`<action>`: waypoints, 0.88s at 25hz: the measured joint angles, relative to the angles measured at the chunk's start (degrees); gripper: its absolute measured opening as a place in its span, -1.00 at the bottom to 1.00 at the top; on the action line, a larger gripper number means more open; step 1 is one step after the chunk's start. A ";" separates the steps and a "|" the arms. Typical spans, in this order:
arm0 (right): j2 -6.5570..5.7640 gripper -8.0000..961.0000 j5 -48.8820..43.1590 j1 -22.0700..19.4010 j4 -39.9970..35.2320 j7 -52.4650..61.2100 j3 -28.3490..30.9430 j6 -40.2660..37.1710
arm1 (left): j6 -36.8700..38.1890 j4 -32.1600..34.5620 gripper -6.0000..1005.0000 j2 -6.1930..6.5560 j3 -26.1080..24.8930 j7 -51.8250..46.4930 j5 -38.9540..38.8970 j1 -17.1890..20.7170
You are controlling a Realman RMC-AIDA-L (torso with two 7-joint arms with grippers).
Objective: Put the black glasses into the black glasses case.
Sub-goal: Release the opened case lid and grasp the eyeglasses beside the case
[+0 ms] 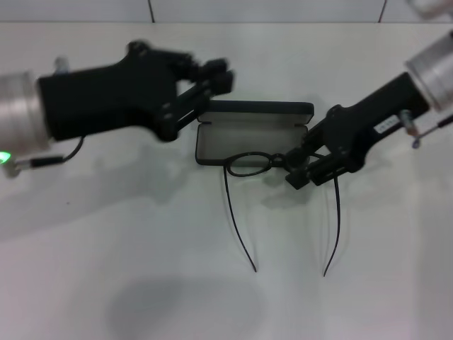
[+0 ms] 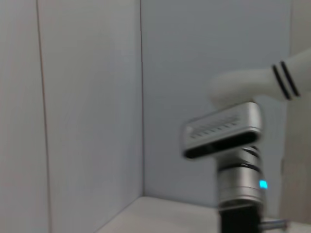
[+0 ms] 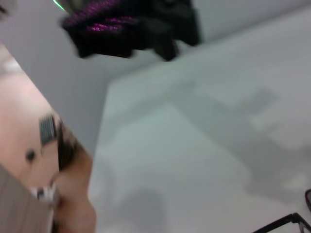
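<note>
The black glasses case (image 1: 249, 137) lies open at the middle of the table, with a pale inside and its lid (image 1: 258, 108) standing at the back. The black glasses (image 1: 247, 164) sit at the case's front edge, the left lens over the rim. Both temple arms trail toward me across the table. My right gripper (image 1: 294, 170) is closing on the glasses at their right lens, which it hides. A temple arm of the glasses (image 3: 284, 224) shows in the right wrist view. My left gripper (image 1: 212, 81) hovers by the lid's left end; it also appears as the left gripper (image 3: 131, 24) in the right wrist view.
White table (image 1: 141, 269) all round, with a wall seam at the back. The left wrist view shows wall panels and the right arm's silver wrist (image 2: 223, 133). A blurred skin-coloured shape (image 3: 63, 160) fills one side of the right wrist view.
</note>
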 joint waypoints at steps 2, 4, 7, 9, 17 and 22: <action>1.00 -0.10 -4.25 3.24 -0.03 2.92 -0.02 2.33 | 2.52 -4.06 -0.76 0.03 -1.86 2.29 -2.72 0.20; 1.55 -0.10 -7.17 5.16 -0.05 5.09 -0.02 3.70 | 6.67 -10.60 -0.76 0.06 -5.20 6.42 -6.81 0.06; 2.57 -0.10 -11.62 7.89 -0.08 8.28 -0.02 5.94 | 12.79 -18.93 -0.75 0.15 -10.12 11.33 -9.78 -0.81; 3.52 -0.10 -14.45 9.64 -0.08 10.25 -0.02 7.58 | 15.94 -23.07 -0.75 0.23 -13.00 13.06 -10.00 -1.29; 6.37 -0.10 -23.76 12.58 -2.94 16.37 -0.02 12.22 | 21.48 -31.08 -0.75 0.76 -16.37 18.12 -9.55 -1.48; 7.17 -0.10 -27.82 12.78 -5.64 19.74 0.05 14.41 | 22.24 -33.15 -0.75 0.76 -16.42 18.57 -9.12 -1.06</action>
